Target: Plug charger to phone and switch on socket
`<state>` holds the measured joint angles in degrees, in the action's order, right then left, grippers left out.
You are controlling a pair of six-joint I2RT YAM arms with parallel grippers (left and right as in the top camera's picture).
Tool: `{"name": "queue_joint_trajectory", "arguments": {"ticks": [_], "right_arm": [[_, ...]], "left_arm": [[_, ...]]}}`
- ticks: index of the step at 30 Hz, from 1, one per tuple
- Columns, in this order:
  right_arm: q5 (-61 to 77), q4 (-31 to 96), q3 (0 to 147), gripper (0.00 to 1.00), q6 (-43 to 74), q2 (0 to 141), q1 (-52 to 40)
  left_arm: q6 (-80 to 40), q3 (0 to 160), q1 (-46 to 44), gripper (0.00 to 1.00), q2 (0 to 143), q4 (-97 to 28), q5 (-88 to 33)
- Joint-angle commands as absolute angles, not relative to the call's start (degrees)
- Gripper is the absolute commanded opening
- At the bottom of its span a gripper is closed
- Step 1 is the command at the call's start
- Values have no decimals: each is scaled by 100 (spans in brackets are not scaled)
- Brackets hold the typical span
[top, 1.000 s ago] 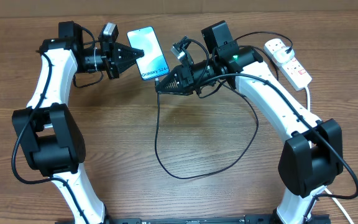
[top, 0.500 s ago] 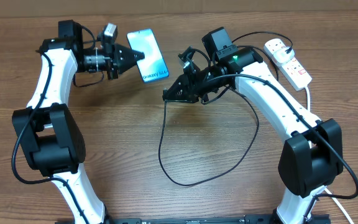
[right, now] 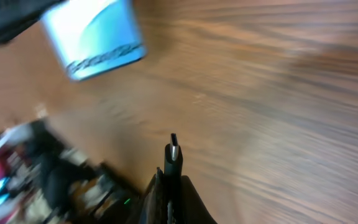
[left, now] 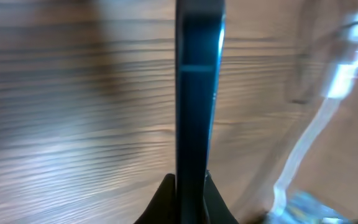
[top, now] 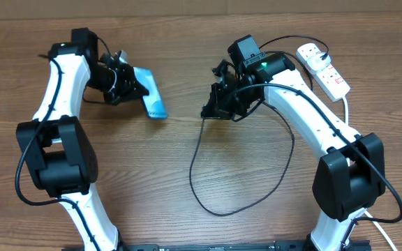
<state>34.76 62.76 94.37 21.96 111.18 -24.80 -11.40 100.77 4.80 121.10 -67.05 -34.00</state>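
While the slim, black-edged, blue-screened phone (top: 152, 100) is clamped on edge by the left gripper (top: 132, 89), its long axis is slanted rightward; well apart to its right, the small connector tip (right: 174, 154) of the thin black charger cable (top: 191, 164) is pinched by the right gripper (top: 209, 111) and aimed roughly leftward.
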Motion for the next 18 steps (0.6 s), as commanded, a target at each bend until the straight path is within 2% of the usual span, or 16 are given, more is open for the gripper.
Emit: {"name": "queue_joint_trajectory", "arguments": {"ticks": [1,5,11,18], "right_arm": [[2198,6355,9413,4,2716,11124,-2502],[1717,6519,9411,4,2923,11124,-2517],[1651,6630,9411,4,2919,11124,-2517],[1610,6696,9345,4,2919,11124,-2517]], "left_arm": [[-991,10210,128,4,11915,-6768,-2049],[-1463,10210,-462,4,11952,-6814,-657],[-1614,10206,-952,4,12090,-6871,-108],[-1697,10189,-1017,4,12108,-6877,1]]}}
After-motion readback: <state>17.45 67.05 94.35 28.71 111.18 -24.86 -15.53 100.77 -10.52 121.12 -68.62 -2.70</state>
